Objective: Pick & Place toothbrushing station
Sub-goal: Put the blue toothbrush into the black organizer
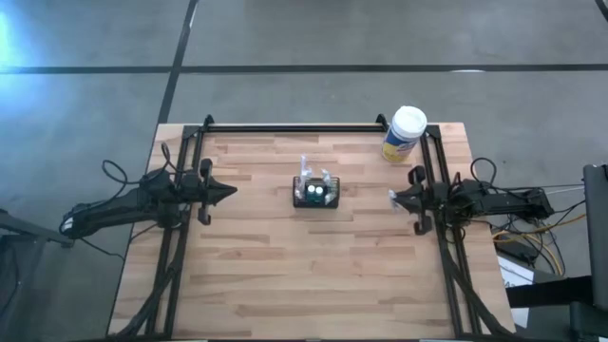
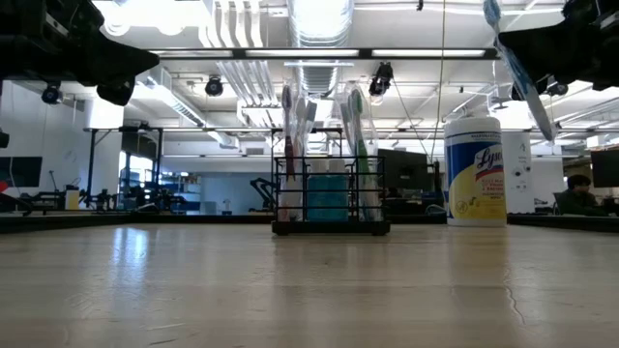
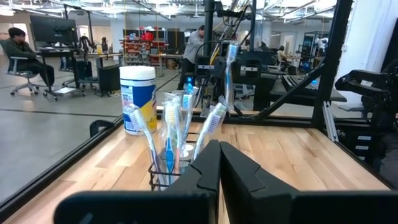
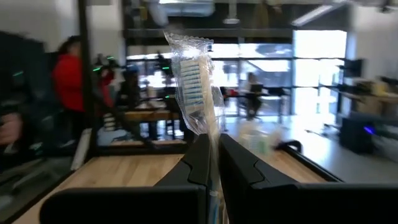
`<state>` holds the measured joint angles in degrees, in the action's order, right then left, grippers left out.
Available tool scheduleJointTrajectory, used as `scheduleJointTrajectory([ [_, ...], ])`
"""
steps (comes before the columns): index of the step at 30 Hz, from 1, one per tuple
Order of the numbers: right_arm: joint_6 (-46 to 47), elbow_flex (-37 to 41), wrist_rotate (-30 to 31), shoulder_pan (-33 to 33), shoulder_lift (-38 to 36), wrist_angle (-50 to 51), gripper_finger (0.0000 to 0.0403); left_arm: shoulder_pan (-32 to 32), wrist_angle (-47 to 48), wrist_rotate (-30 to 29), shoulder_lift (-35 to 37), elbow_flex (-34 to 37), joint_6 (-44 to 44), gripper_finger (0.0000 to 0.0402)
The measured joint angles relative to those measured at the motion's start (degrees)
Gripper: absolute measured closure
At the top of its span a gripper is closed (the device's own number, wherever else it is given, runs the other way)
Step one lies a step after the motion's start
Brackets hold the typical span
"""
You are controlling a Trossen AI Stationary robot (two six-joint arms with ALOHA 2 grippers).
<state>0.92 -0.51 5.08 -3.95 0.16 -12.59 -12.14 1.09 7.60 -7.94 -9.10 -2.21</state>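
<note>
The right gripper [image 4: 214,158] waits at the table's right edge with its fingers clamped on a wrapped toothbrush [image 4: 194,84], whose bristled head stands up out of the jaws in clear film; in the low view the same brush [image 2: 517,68] hangs slanted under that arm. The left gripper [image 3: 219,163] sits at the left edge, fingers pressed together on nothing, pointing toward the middle. Well apart from both, near the table's centre, stands the station [image 1: 316,194], a black mesh holder already carrying several upright brushes [image 3: 168,134] that lean outward in different directions. Farther off, at the back right corner, is a wipes canister [image 1: 404,134]. The risk, as I judge it, lies in the drop: the held brush is gripped high on its handle and sits at a slant, so it may meet the holder's rim or the leaning brushes rather than an open compartment. A push there could tip the light holder or slide it. The slick film may also let the brush slip or twist in the fingers on the way across.
</note>
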Motion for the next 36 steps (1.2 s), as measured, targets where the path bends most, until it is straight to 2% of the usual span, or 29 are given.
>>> scheduleJointTrajectory([
  [3, 1.5, -0.1, 4.2, 0.0, 0.7, 0.1, 0.0390, 0.0, 0.0, -1.3, 0.0, 0.0, 0.0, 0.0391],
  [9, 1.4, -4.1, 4.5, 0.0, 7.2, 0.4, 0.0390, 0.0, 0.0, -3.2, 0.0, 0.0, 0.1, 0.0390],
  [17, -2.7, -13.8, 4.4, 0.0, 21.4, -1.0, 0.0390, 0.0, -0.5, -3.2, 0.0, 0.0, -0.9, 0.0388],
  [22, -6.5, -22.2, 1.5, 0.0, 32.7, -5.9, 0.0390, 0.1, -5.8, -1.8, -1.2, 0.0, -4.0, 0.0388],
  [26, -10.1, -28.1, -0.4, 0.0, 42.2, -12.0, 0.0390, 0.1, -11.9, 0.9, -4.9, -0.2, -3.8, 0.0390],
  [30, -13.1, -31.9, -6.1, 0.0, 50.3, -21.6, 0.0390, 0.3, -16.4, 2.0, -11.2, -2.7, -3.7, 0.0387],
  [36, -15.3, -33.5, -8.2, 0.9, 59.7, -27.7, 0.0390, 0.8, -18.9, 2.0, -23.5, -9.2, -2.8, 0.0373],
])
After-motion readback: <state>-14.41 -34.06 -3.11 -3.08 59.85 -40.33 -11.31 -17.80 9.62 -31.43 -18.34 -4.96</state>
